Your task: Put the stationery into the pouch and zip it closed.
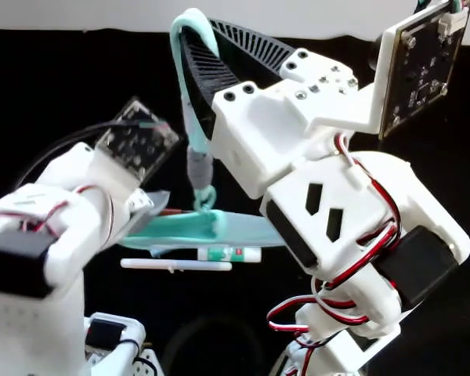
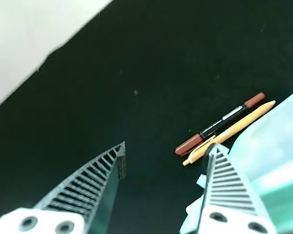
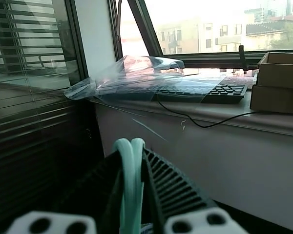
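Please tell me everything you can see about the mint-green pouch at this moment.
The mint-green soft pouch looks like translucent plastic and lies on the black table. Its mint-green loop strap, joined by a grey connector, rises steeply and is pinched in the shut right gripper. The open left gripper is at one end; whether it touches is unclear.

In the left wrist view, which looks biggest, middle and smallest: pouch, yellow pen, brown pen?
1. Pouch, biggest, though cut off at the edge.
2. Yellow pen and brown pen: about equal in length, so no ranking between them.
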Robot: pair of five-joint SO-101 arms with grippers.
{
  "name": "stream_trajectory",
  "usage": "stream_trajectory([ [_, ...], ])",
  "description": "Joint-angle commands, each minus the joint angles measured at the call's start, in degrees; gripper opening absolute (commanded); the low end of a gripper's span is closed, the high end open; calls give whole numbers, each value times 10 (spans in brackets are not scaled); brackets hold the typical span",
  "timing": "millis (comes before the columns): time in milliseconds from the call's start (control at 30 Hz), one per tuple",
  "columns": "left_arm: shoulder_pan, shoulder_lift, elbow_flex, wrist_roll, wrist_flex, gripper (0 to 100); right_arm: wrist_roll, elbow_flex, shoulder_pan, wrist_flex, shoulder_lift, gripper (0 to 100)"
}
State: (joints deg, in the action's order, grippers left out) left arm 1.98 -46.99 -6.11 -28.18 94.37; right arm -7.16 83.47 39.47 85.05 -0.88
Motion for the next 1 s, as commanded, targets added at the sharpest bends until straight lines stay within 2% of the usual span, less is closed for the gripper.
stream_trajectory([
  [0, -15, -9, -29, -5, -16, 274, -1, 13, 2, -4, 1, 6],
  [167, -34, -10, -71, -5, -16, 274, -1, 13, 0, -15, 3, 6],
  [367, -70, -10, -74, -4, -16, 274, -1, 13, -80, -56, 2, 6],
  [533, -69, -10, -75, -4, -4, 274, -1, 13, -89, -63, 4, 6],
  [833, 22, -10, -75, 39, 46, 273, -3, 8, -89, -126, 5, 6],
  [967, 54, -10, -75, 71, 34, 273, -4, 7, -88, -138, 6, 6],
])
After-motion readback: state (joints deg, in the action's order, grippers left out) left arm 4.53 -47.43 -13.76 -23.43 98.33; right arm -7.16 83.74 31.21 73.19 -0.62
